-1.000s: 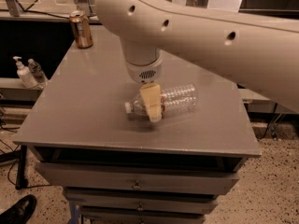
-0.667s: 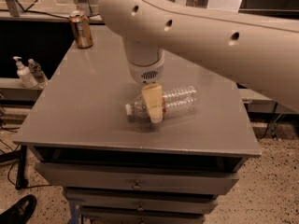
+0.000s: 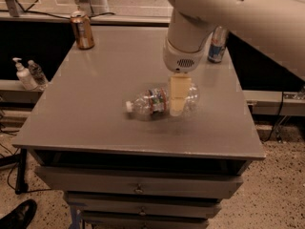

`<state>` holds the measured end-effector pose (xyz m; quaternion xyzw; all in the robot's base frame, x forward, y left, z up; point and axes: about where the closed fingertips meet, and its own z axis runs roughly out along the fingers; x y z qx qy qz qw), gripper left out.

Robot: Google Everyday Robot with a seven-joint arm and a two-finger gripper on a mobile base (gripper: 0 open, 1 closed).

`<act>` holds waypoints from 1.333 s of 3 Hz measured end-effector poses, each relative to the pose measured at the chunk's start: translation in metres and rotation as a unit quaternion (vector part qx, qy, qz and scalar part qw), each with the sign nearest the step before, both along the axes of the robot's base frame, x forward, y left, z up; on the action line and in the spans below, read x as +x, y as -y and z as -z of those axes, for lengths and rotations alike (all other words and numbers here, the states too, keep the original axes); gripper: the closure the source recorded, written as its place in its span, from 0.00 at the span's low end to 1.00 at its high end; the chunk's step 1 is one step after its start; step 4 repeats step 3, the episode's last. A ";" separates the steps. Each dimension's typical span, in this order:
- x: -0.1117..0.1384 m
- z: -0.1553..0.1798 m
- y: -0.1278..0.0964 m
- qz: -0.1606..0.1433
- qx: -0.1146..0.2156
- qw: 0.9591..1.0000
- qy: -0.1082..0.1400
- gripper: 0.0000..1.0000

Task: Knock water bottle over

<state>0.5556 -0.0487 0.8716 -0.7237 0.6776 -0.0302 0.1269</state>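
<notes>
Near the middle of the table [image 3: 86, 109], the water bottle [image 3: 151, 102] lies on its side, cap pointing left, so we judge the knock done. The gripper [image 3: 177, 105] hangs over its right half; whether it is open or closed we cannot tell. A brown can [image 3: 83, 30] stands far left.

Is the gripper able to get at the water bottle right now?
Likely yes: the gripper hangs right at the water bottle, which lies on its side on the table, nothing between them.
</notes>
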 end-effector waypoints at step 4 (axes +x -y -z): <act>0.026 -0.099 0.105 0.075 0.217 0.973 0.033 0.00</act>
